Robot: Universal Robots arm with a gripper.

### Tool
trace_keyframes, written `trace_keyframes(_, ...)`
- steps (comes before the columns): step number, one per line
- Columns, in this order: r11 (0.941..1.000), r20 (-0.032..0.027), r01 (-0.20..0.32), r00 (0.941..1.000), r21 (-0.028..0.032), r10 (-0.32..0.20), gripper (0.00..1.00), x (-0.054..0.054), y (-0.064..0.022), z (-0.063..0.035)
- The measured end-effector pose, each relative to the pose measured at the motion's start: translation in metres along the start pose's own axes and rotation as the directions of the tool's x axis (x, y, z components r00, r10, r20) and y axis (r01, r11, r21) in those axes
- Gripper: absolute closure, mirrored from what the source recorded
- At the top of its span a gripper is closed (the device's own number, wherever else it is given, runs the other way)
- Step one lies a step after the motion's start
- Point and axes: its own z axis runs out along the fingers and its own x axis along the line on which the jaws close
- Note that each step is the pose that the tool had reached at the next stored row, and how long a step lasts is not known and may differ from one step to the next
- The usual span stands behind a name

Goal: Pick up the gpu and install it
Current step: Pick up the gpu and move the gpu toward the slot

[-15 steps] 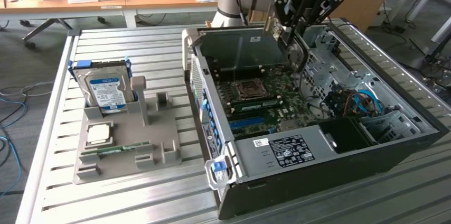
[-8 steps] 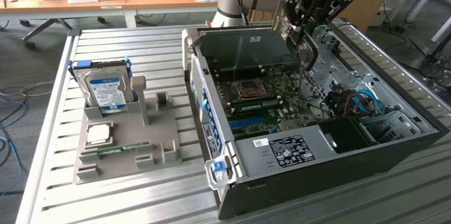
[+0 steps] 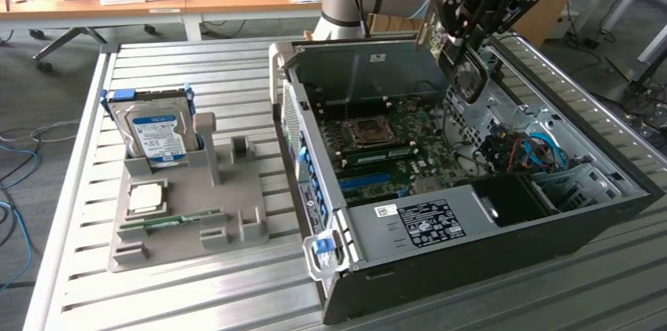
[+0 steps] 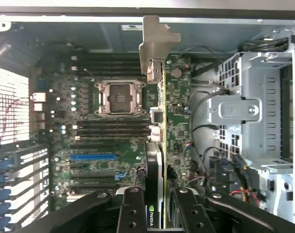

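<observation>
Holding the gpu (image 4: 154,160) edge-on in my clamped gripper (image 4: 159,213), I see the motherboard (image 4: 113,97) directly below it, inside the open case (image 3: 501,253).

One gpu (image 4: 157,121), one case (image 3: 501,257), one hard drive (image 3: 156,132).

gpu (image 4: 156,165) | thin green board, dark face, silver bracket at its far end | edge-on, clamped in pincer (image 4: 158,201) | hanging over motherboard (image 4: 181,121) inside open computer case (image 3: 501,245), not yet seated

The gpu (image 4: 154,165) reads NVIDIA (on its dark face).
</observation>
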Motion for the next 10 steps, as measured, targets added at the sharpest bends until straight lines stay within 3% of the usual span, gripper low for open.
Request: trace_keyframes(10,1.0,0.0,0.0,1.0,0.0,0.0,0.73,-0.0025,0.0003,0.0001)
